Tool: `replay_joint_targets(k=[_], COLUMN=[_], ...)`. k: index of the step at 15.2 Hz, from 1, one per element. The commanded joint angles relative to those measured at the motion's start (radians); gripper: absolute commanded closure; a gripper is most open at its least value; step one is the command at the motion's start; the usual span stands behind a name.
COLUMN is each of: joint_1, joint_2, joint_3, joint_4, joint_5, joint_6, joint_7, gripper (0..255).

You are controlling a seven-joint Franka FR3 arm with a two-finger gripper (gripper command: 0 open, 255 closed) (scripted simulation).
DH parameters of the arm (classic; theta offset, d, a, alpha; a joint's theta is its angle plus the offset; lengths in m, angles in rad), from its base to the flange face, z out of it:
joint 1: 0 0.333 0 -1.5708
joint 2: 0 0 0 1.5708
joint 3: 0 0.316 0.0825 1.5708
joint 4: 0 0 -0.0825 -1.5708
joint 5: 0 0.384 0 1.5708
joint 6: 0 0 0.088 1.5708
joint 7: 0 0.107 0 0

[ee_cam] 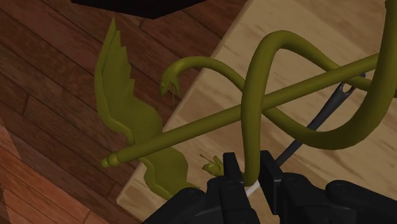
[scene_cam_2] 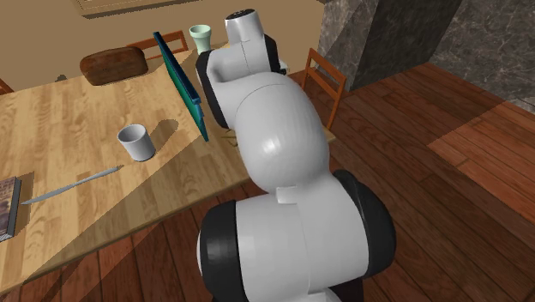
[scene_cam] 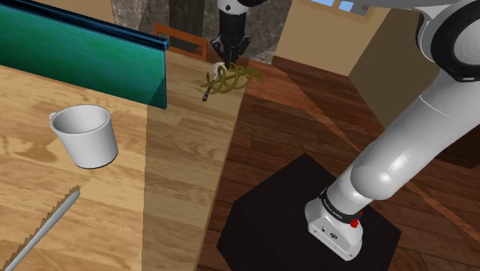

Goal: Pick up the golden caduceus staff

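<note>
at the worktop's (scene_cam: 181, 154) far edge in the shoulder view, the olive-gold caduceus staff (scene_cam: 229, 78) sits directly beneath the end effector (scene_cam: 228, 55), while in the wrist view its fingers (ee_cam: 232, 173) are clenched on one snake coil, the wings overhanging the wooden floor (ee_cam: 51, 76).

Arm (scene_cam: 415, 146) outstretched — gripper (ee_cam: 249, 168) clamped, pointing down.

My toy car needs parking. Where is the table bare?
Bare wood lies between the white mug and the table edge, and between mug and grey blade. Crowded past the teal board, where the gripper clasps the staff.
</note>
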Motion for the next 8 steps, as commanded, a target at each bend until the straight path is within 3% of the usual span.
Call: replay_joint_targets(k=[1,8], joint_1=[-0.001,0.001], joint_2=[0.002,0.010], joint_3=[-0.001,0.001], joint_4=[0.029,0.107], joint_5=[0.000,-0.001], joint_6=[-0.026,-0.096], joint_7=[-0.007,-0.018], gripper=[255,255])
